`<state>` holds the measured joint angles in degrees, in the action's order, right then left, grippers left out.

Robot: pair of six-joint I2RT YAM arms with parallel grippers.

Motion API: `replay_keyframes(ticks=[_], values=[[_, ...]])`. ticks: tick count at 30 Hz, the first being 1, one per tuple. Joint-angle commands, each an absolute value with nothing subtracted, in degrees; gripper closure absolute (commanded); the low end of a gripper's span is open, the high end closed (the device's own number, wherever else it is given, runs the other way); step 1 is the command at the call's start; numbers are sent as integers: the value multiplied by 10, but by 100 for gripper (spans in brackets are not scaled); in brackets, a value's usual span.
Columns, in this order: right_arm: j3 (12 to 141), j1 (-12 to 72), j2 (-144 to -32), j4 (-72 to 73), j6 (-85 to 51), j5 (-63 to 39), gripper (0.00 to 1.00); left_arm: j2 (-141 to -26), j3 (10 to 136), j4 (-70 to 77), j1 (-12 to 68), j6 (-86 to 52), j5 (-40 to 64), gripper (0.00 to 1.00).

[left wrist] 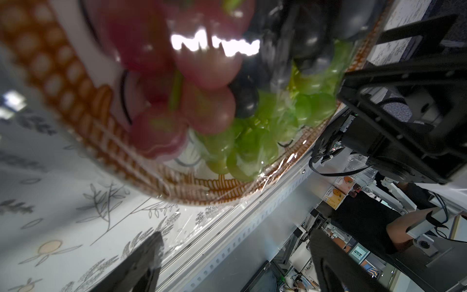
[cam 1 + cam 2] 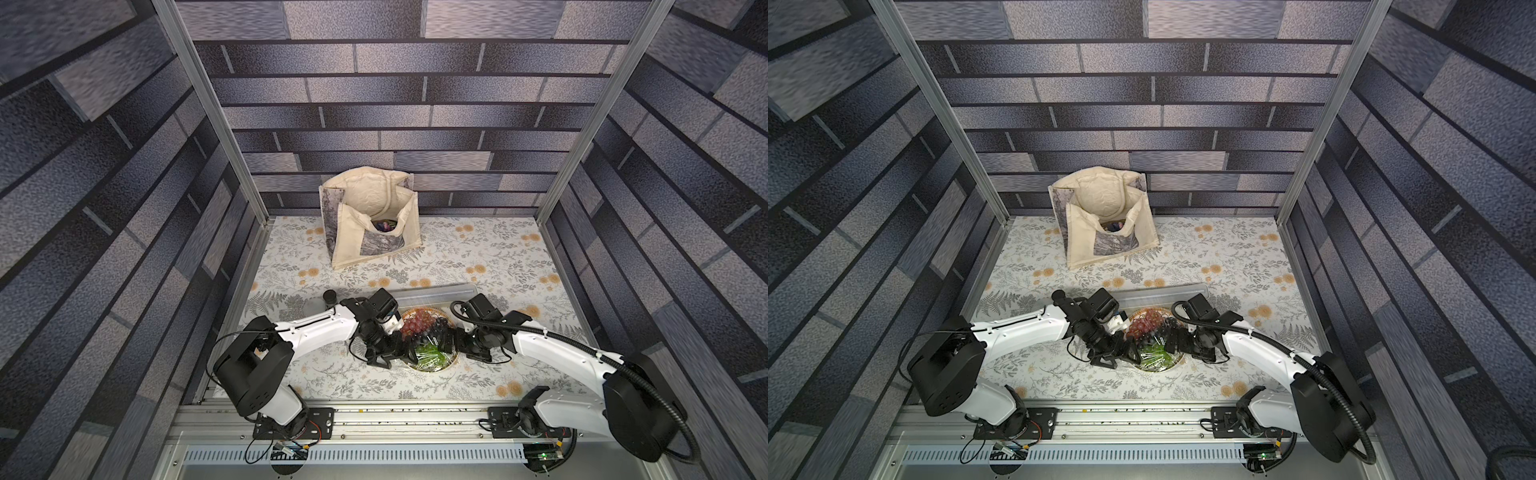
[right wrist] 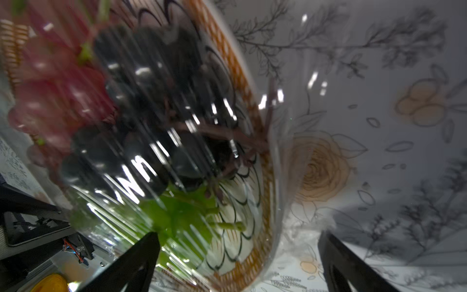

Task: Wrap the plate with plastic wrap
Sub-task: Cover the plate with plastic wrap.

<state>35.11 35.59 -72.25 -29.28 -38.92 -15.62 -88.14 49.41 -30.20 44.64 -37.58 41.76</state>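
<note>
1. Overhead, in both top views, the left gripper (image 2: 401,351) and right gripper (image 2: 446,338) flank the plate (image 2: 436,369) of grapes (image 2: 415,324) on the floral table (image 2: 478,257), just in front of the dispenser box (image 2: 436,293), apparently to press the plastic wrap (image 2: 428,353) down each side
2. Left wrist view: fingers (image 1: 141,263) spread wide, holding nothing; crinkled film drapes over the rim onto the table
3. Right wrist view: fingers (image 3: 134,260) equally wide, empty, straddling the rim where loose film likely needs tucking
</note>
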Motion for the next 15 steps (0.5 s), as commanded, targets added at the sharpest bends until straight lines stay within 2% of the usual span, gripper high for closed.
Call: replay_keyframes(ticks=[1, 9, 15], values=[[347, 354, -742, -222, -418, -205, 0, -898, 515, -292, 451, -374, 443, 8], [321, 354, -758, -102, -479, -253, 0, -940, 544, -286, 453, -362, 458, 8], [316, 354, -743, -120, -479, -245, 0, -948, 538, -272, 434, -370, 452, 8]])
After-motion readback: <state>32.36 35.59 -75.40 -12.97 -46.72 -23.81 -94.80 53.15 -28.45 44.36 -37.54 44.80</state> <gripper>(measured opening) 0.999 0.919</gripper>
